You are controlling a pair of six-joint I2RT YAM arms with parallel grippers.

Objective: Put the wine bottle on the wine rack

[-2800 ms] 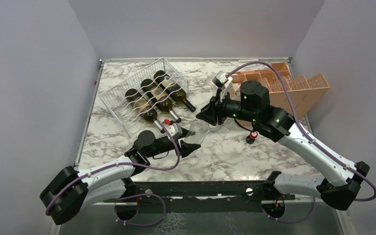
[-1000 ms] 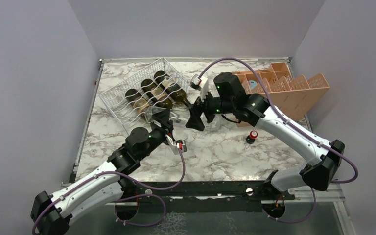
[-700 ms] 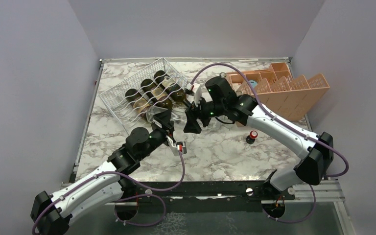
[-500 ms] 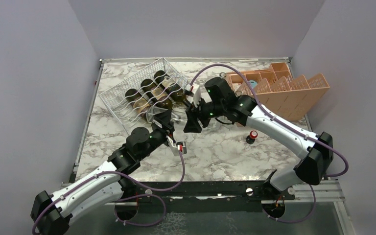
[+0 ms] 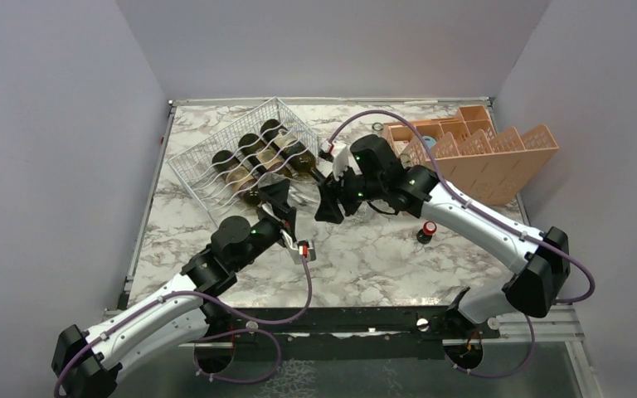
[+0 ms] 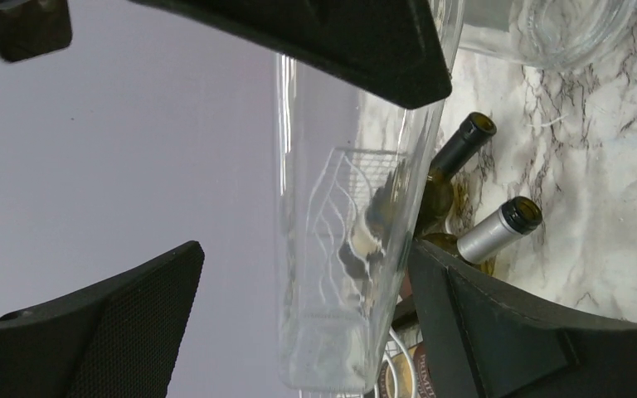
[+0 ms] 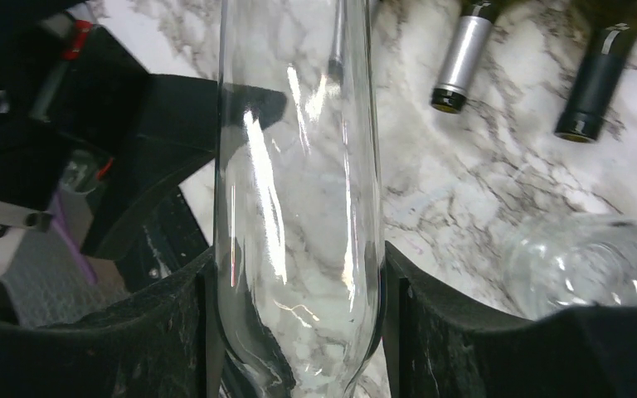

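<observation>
The right gripper [image 7: 299,265] is clamping the clear wine bottle [image 7: 299,149], its 2 fingers pressing on opposite sides of the glass. The bottle is hanging just off the front-right corner of the wine rack [image 5: 195,178], above the marble table [image 5: 365,257] and in none of the rack's cradles. The left gripper [image 6: 303,249] is standing wide apart around the same bottle, 1 finger [image 6: 108,323] sitting clear of the glass and the other lying close against it.

As for writing, a scrap of printed label is showing at the bottom edge of the left wrist view, too small to read.

The top view is showing dark bottles [image 5: 253,157] lying in the rack. It is also showing an orange crate [image 5: 481,153] beyond the right arm from the rack and a small red-capped thing [image 5: 427,230] well apart from the rack. The clear bottle is barely visible there.

The right wrist view is showing 2 necks pointing out of the rack, 1 silver-foiled [image 7: 462,62] and 1 dark [image 7: 593,87], and a second clear glass piece [image 7: 581,265] lying on the marble.
</observation>
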